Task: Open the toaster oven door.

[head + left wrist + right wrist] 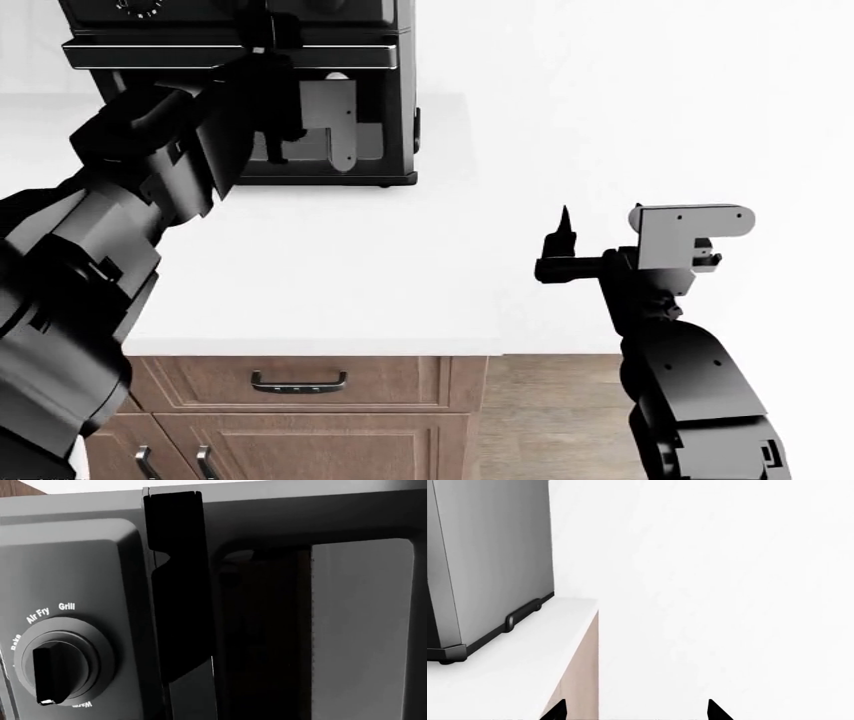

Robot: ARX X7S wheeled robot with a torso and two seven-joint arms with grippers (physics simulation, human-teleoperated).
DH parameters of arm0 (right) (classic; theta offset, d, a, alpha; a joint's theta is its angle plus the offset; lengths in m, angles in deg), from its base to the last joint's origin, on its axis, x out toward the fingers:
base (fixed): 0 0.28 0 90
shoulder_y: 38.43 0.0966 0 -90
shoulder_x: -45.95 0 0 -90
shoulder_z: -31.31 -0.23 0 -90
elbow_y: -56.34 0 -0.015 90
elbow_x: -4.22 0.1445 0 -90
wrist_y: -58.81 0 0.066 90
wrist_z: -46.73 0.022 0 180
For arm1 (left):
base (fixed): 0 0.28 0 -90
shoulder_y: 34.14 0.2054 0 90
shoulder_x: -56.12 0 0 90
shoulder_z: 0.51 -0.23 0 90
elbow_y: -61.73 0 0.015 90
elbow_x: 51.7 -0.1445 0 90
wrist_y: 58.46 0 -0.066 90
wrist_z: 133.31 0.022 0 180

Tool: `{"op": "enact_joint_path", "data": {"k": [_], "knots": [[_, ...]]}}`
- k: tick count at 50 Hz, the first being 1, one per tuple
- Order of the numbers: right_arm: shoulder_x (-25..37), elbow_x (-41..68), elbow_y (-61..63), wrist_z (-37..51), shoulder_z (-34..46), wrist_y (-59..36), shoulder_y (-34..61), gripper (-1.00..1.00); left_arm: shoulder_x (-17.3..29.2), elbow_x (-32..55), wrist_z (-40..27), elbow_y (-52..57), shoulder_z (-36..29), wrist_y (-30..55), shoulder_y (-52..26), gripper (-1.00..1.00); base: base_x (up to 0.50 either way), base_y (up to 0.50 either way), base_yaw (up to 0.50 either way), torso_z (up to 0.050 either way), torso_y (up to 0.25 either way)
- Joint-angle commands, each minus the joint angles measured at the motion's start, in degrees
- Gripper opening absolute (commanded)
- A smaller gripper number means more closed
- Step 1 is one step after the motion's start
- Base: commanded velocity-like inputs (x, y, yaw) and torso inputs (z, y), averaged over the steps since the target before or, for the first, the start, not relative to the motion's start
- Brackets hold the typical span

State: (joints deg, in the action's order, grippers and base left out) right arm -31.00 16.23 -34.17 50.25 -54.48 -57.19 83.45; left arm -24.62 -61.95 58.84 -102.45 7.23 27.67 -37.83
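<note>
Oven sits far left on worktop. Left gripper at door handle; jaws' state can't tell. Pull slow along hinge arc. Right gripper released, idle.

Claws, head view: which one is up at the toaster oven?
The left claw, raised against the toaster oven front. The right claw hangs past the countertop's right end, well apart from the oven.
</note>
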Motion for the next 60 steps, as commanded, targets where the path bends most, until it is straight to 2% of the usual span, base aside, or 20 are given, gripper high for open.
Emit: {"op": "enact_joint_path", "data": {"k": [1, 14, 22, 26, 32, 47, 60], "knots": [[0.2, 0.5, -0.5, 0.2, -0.2, 0.6, -0.3, 1.0, -0.3, 5.2, -0.5, -0.8, -6.9, 0.3, 0.4, -1.0, 0.0, 0.0, 0.0, 0.0, 0.0], [0.2, 1.0, -0.6, 0.4, -0.2, 1.2, -0.6, 1.0, 0.9, 7.2, -1.9, -0.8, -10.4, -2.9, 0.7, -1.0, 0.0, 0.0, 0.0, 0.0, 0.0], [0.2, 1.3, -0.4, 0.4, -0.1, 1.2, -0.7, 1.0, 3.2, 7.3, -2.7, 1.2, -10.9, -5.6, 0.8, -1.0, 0.0, 0.0, 0.0, 0.0, 0.0], [0.2, 1.4, -0.2, 0.5, 0.1, 1.1, -0.5, 1.0, 11.7, 7.3, -2.2, 20.7, -10.6, 4.5, 0.6, -1.0, 0.0, 0.0, 0.0, 0.0, 0.0], [0.3, 1.6, 0.7, 0.7, 0.3, 0.2, -0.3, 1.0, 18.9, 7.2, -2.0, 37.4, -10.4, 12.4, 0.9, -1.0, 0.0, 0.0, 0.0, 0.0, 0.0], [0.4, 2.1, 0.8, 0.7, 0.6, 0.6, -0.2, 1.0, 31.7, 6.8, -2.6, 66.6, -10.9, 25.7, 3.8, -1.0, 0.0, 0.0, 0.0, 0.0, 0.0], [0.5, 2.6, 1.4, 0.8, 0.9, 0.7, -0.6, 1.0, 39.5, 5.5, -1.9, 83.8, -12.5, 33.7, 5.6, -1.0, 0.0, 0.0, 0.0, 0.0, 0.0]]}}
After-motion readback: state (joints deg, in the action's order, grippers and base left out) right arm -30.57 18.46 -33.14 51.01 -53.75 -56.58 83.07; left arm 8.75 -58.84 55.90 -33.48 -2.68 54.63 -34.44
